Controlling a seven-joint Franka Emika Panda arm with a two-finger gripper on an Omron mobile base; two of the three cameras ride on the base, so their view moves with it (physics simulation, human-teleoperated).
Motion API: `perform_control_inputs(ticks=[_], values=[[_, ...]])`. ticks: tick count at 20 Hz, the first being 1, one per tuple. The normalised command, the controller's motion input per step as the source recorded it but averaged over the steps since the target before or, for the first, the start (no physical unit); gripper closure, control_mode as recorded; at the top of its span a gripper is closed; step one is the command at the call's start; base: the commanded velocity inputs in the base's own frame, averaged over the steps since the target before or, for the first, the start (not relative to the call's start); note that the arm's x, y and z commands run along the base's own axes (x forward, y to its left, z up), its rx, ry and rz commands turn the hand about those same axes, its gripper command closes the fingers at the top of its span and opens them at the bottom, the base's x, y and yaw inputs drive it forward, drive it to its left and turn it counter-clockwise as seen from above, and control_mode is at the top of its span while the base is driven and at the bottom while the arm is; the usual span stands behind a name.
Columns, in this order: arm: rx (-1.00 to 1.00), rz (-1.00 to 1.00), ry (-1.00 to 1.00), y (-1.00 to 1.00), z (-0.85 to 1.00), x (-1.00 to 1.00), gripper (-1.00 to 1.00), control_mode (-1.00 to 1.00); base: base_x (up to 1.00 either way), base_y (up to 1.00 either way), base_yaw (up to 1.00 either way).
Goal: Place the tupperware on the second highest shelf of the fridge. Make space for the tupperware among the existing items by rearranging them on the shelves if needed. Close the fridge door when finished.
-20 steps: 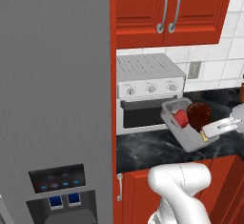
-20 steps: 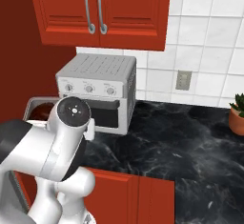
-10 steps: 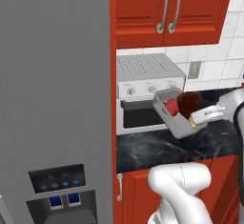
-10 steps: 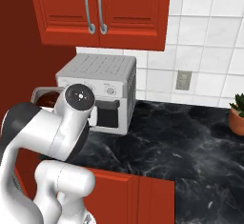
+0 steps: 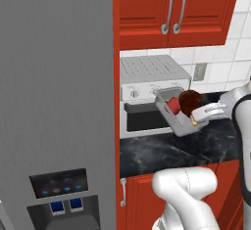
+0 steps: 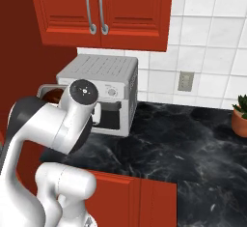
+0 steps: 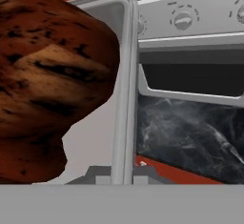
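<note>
The tupperware (image 5: 175, 114), a shallow grey container with a red lump and a dark brown lump (image 5: 188, 100), hangs tilted in the air in front of the toaster oven. My gripper (image 5: 200, 116) is shut on its right rim. In the hand view the brown lump (image 7: 45, 80) looms close beside the tupperware wall (image 7: 125, 80). In the right base view the tupperware rim (image 6: 47, 89) peeks from behind my arm. The grey fridge (image 5: 54, 87) stands at the left with its dispenser panel (image 5: 60, 184). The shelves, the existing items and the plain fridge door are out of view.
A grey toaster oven (image 5: 149, 84) sits on the black marble counter (image 5: 162, 150), also seen from the right base view as the toaster oven (image 6: 103, 83). Red upper cabinets (image 5: 171, 9) hang above. A potted plant (image 6: 240, 117) stands at the counter's far right.
The gripper has carried the tupperware up and to the left, from above the counter's right part to in front of the toaster oven, nearer the fridge.
</note>
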Motion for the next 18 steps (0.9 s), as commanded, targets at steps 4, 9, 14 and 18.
perform_control_inputs(ticks=[4, 9, 14, 18], values=[[0.00, 0.00, 0.00, 0.00, 0.00, 0.00, 1.00, 1.00, -0.61, -0.01, 0.09], [0.00, 0.00, 0.00, 0.00, 0.00, 0.00, 1.00, 1.00, -0.99, -0.01, 0.21], [0.00, 0.00, 0.00, 0.00, 0.00, 0.00, 1.00, 1.00, -0.51, 0.26, 0.27], [0.00, 0.00, 0.00, 0.00, 0.00, 0.00, 1.00, 1.00, 0.02, 0.66, 0.30]])
